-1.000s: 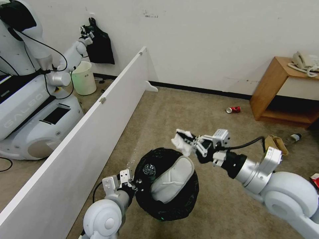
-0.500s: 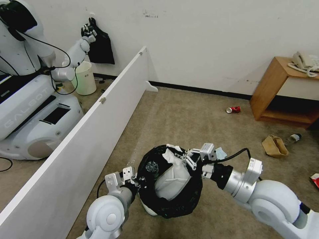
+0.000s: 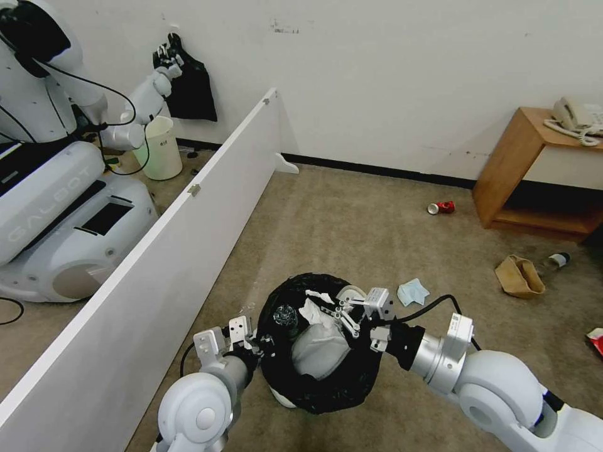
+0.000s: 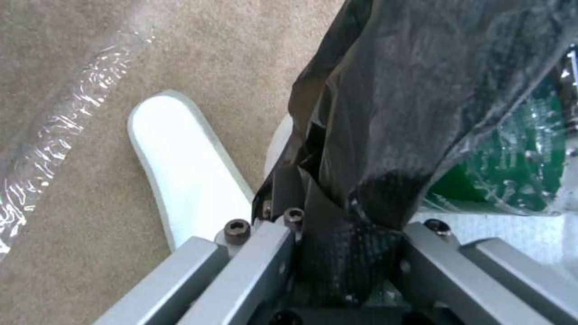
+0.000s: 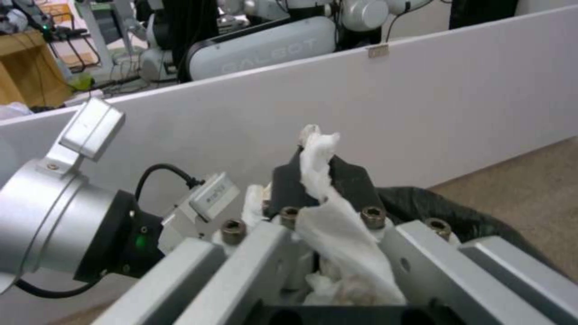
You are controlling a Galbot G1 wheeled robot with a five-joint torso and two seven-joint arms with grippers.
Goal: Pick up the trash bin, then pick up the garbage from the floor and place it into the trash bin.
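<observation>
1. Trash bin, a small round white plastic bucket lined with crinkly black bag, hangs above the beige carpet floor in the head view, between the two arms; most of its white wall is hidden by the bag.
2. Left tool is clamped on the bag-covered rim at the bin's left side; in the left wrist view the black film fills the space between its fingers, so the pads themselves are hidden.
3. Right tool sits over the bin's mouth, its fingers closed on a crumpled white tissue; the right wrist view shows the tissue pinched between the black pads and spilling toward the camera.
4. Inside the bin lie a white slipper and a clear plastic bottle, both partly covered.
5. Another white slipper lies on the carpet below the bin in the left wrist view.
6. On the floor to the right lie a light-blue face mask just beside the bin, a brown paper bag, a red can and a bottle in front of the wooden side table; a red item is cut off at the edge.
</observation>
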